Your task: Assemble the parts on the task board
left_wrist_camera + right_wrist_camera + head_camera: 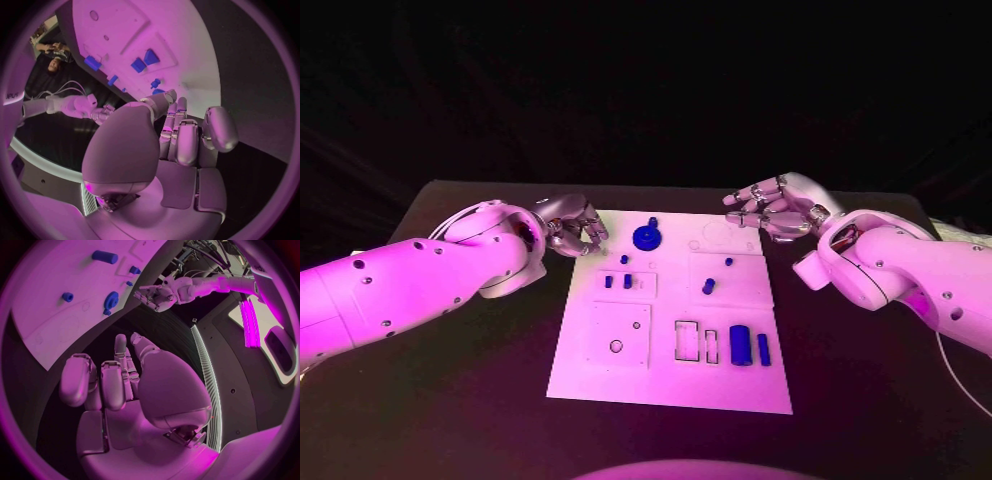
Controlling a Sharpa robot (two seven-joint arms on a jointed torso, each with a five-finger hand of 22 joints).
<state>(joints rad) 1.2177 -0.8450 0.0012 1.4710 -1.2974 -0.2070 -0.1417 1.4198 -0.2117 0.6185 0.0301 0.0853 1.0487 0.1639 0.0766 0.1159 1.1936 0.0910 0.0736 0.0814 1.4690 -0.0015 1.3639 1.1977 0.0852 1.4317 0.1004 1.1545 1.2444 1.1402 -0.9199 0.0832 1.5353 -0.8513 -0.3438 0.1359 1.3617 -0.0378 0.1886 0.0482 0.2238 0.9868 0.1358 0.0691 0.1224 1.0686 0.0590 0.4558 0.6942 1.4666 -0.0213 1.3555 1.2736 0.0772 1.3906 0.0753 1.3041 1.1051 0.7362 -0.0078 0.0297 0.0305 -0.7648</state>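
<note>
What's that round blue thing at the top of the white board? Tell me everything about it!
It is a blue gear, round with small teeth round its rim and a raised middle, and it looks like plastic. It lies flat at the far end of the white task board, apart from the other blue parts. Neither hand touches it: the left hand hovers beside it, off the board's edge, and the right hand is farther off.

One task board (596,375), two robot hands (571,224), several parts (646,237).

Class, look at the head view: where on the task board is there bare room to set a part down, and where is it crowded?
Bare: the task board's near strip, below the rectangular slots. Crowded: the far end, with the blue gear between the left hand and right hand.
</note>
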